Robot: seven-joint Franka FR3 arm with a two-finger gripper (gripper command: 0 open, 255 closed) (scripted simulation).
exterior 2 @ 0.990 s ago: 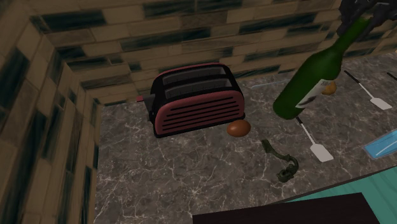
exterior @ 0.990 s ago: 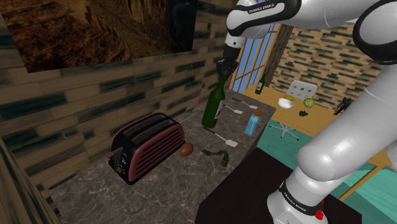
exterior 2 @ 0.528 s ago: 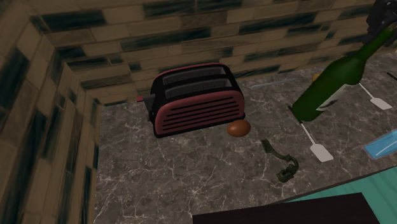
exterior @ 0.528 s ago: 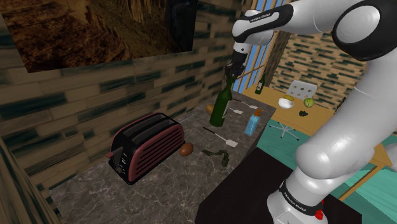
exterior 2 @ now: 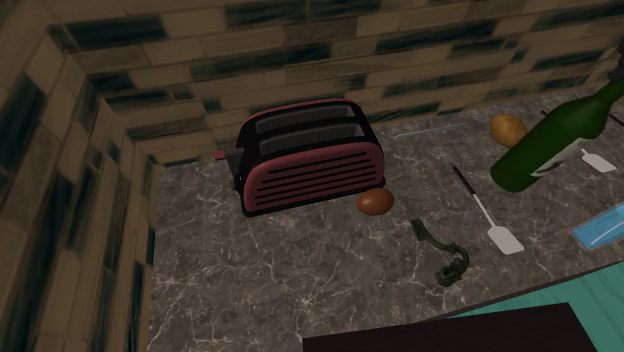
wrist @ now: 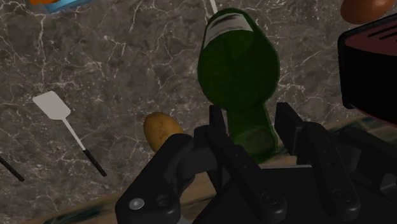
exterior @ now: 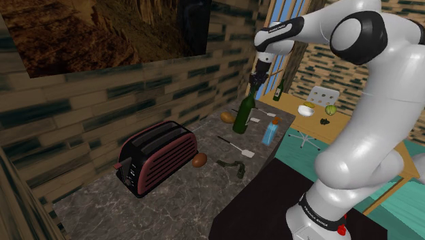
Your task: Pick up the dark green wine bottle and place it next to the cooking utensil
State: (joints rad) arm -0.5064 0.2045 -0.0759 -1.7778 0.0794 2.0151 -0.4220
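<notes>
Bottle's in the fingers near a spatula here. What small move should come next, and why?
Probably lower it straight down. The fingers clasp the green bottle by its neck, tilted, seemingly just off the counter, between a potato and a white spatula. It looks close enough to set down.

Smooth, glossy dark-green glass, by the look, on the wine bottle (wrist: 237,63). Plain matt black on the tool (wrist: 249,113). Grey stone veined white, marble-like and smooth, across the counter (exterior: 174,201). Ribbed dark-red casing with a dull sheen on the toaster (exterior: 158,157). Rough, mottled brown brick along the wall (exterior: 102,112).
</notes>
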